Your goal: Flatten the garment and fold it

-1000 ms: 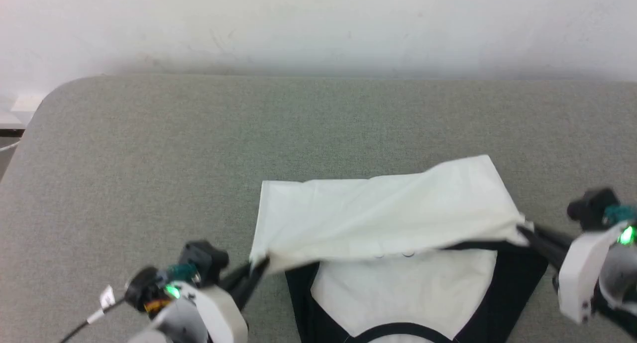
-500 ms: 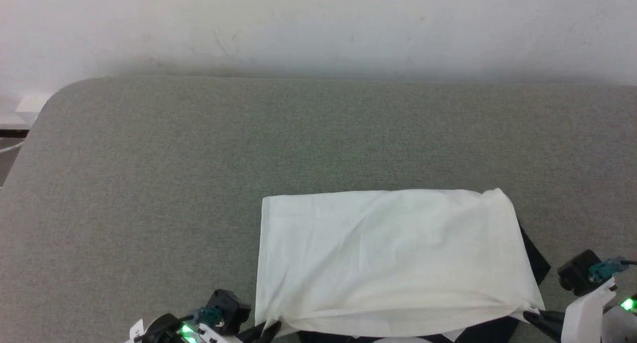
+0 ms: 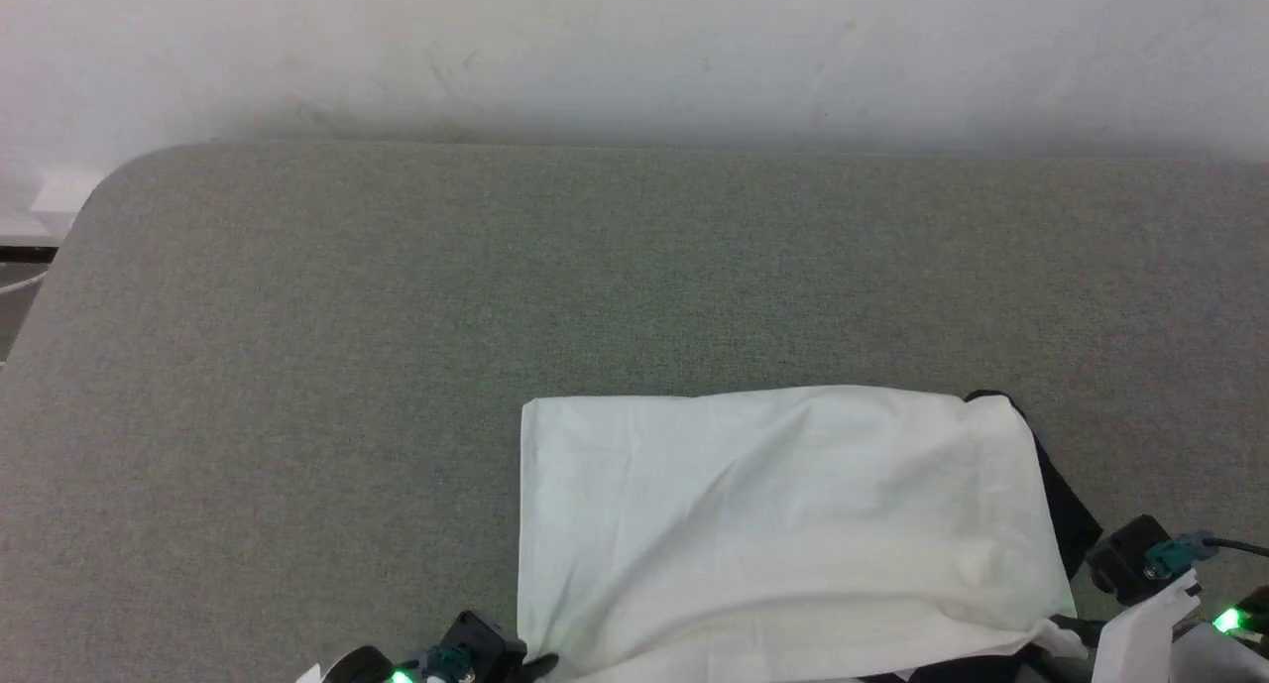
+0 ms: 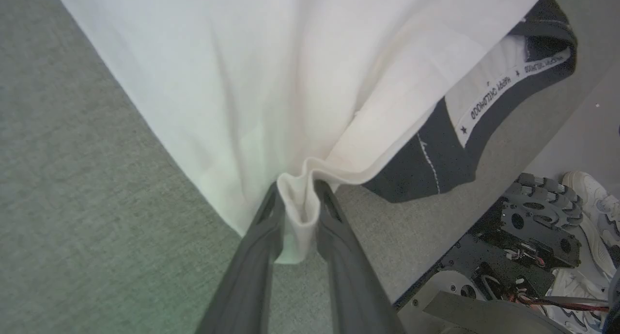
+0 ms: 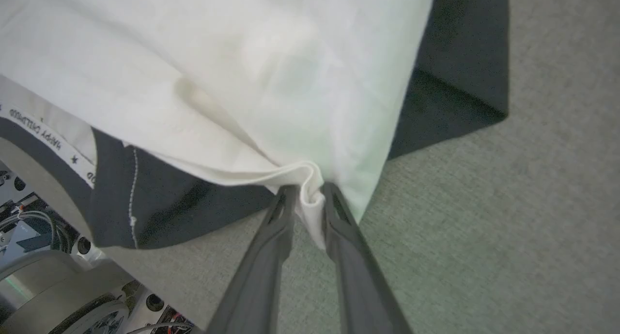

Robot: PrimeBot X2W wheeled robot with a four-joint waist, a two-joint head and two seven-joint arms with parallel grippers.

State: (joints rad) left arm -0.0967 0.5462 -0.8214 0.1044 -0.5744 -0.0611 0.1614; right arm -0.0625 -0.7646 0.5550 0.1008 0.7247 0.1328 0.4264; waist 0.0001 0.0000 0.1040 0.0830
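Observation:
The garment [image 3: 783,524] lies folded over itself on the grey table [image 3: 397,316], a white rectangle near the front edge with black sleeve cloth showing at its right side. My left gripper [image 4: 299,198] is opening on the white hem corner at the fold's left. My right gripper [image 5: 307,191] is opening on the hem corner at the right. The black collar with small lettering [image 4: 503,89] peeks from under the white layer, and its trim [image 5: 43,130] also runs under the fold in the right wrist view. In the head view the left gripper [image 3: 540,663] and right gripper [image 3: 1061,628] sit at the bottom edge.
The grey cloth-covered table stretches wide behind and left of the garment, with a pale wall [image 3: 634,49] beyond. The table's front edge is just beneath the grippers; the robot's base [image 4: 528,242] and a white shoe [image 4: 591,188] show below it.
Both grippers pulled the white hem toward me and down over the lower part, covering the collar and sleeves. The fold is still creased at the grippers.

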